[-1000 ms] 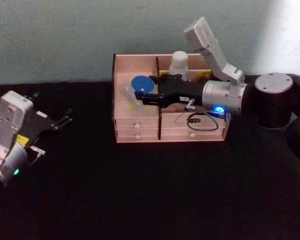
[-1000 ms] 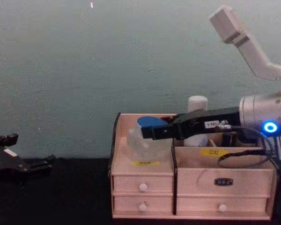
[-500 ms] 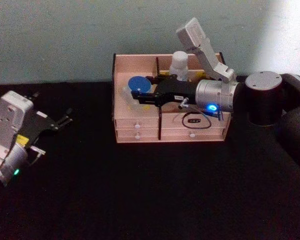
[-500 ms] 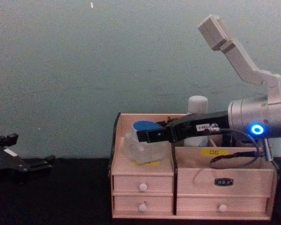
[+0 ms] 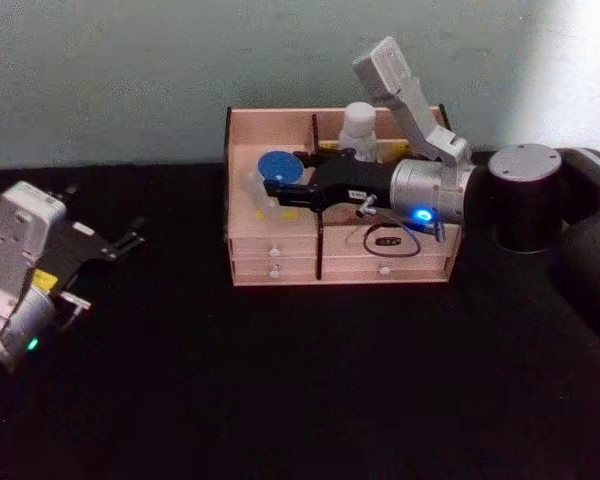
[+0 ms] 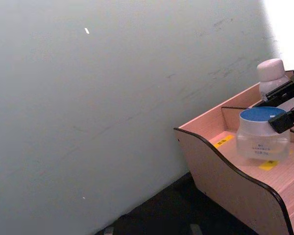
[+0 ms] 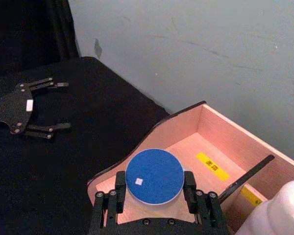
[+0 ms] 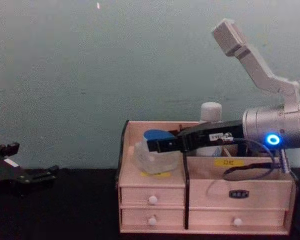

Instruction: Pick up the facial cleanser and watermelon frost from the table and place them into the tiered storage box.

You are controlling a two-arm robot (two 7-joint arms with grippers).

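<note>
The watermelon frost, a squat clear jar with a blue lid, sits low in the left compartment of the tiered storage box. My right gripper is shut on it, one black finger on each side of the lid. From the side, the jar rests on the compartment floor with the right gripper reaching in from the right. The facial cleanser, a white bottle, stands in a rear compartment behind the arm. My left gripper is parked open at the table's left.
The black table spreads out in front of the box. A teal wall stands close behind the box. The right arm's forearm lies across the box's right half. Small drawers with white knobs face forward.
The right gripper shifted the jar only slightly within the box's left compartment. The left arm has stayed still.
</note>
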